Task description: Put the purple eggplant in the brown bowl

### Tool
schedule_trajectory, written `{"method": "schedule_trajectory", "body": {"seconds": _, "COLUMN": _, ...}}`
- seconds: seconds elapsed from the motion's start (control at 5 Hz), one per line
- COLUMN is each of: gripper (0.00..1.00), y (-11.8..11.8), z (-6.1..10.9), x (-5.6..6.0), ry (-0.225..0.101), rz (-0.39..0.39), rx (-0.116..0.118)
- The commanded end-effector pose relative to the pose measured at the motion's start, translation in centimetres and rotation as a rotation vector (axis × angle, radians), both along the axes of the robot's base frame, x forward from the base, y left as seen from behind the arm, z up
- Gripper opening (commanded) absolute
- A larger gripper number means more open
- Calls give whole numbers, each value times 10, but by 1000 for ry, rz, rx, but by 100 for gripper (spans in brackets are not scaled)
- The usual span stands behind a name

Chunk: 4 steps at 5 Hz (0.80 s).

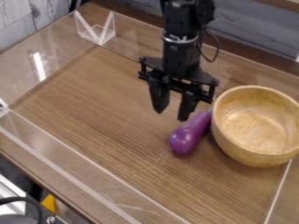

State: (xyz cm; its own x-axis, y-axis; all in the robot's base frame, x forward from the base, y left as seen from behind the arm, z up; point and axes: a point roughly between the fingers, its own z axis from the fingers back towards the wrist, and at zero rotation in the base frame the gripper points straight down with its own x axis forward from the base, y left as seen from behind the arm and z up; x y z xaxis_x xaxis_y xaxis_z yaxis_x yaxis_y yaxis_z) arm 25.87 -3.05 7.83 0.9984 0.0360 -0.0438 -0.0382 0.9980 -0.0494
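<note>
The purple eggplant point(190, 133) lies on the wooden table, its narrow tip pointing up-right against the left side of the brown bowl point(249, 90). The bowl stands at the right with nothing inside it. My gripper point(174, 113) points straight down, just above and to the upper left of the eggplant. Its black fingers point(159, 98) stand apart with nothing between them. The fingertips hang close to the eggplant's upper end, and I cannot tell whether they touch it.
Low clear acrylic walls point(47, 61) fence the wooden tabletop point(93, 114). A small clear plastic stand point(94, 27) sits at the back left corner. The table's front edge runs along the bottom left.
</note>
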Motion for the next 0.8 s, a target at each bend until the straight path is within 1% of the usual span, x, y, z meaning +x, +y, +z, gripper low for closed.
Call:
{"method": "schedule_trajectory", "body": {"seconds": 0.0, "gripper": 100, "y": -7, "z": 4, "x": 2, "ry": -92, "rz": -4, "rx": -10}}
{"method": "schedule_trajectory", "body": {"seconds": 0.2, "gripper": 100, "y": -9, "z": -11, "x": 2, "ry": -128, "rz": -9, "rx": -9}}
{"method": "schedule_trajectory", "body": {"seconds": 0.4, "gripper": 100, "y": -9, "z": -13, "x": 11, "ry": -172, "rz": 16, "rx": -7}}
{"method": "schedule_trajectory", "body": {"seconds": 0.6, "gripper": 100, "y": -9, "z": -15, "x": 18, "ry": -199, "rz": 43, "rx": -8}}
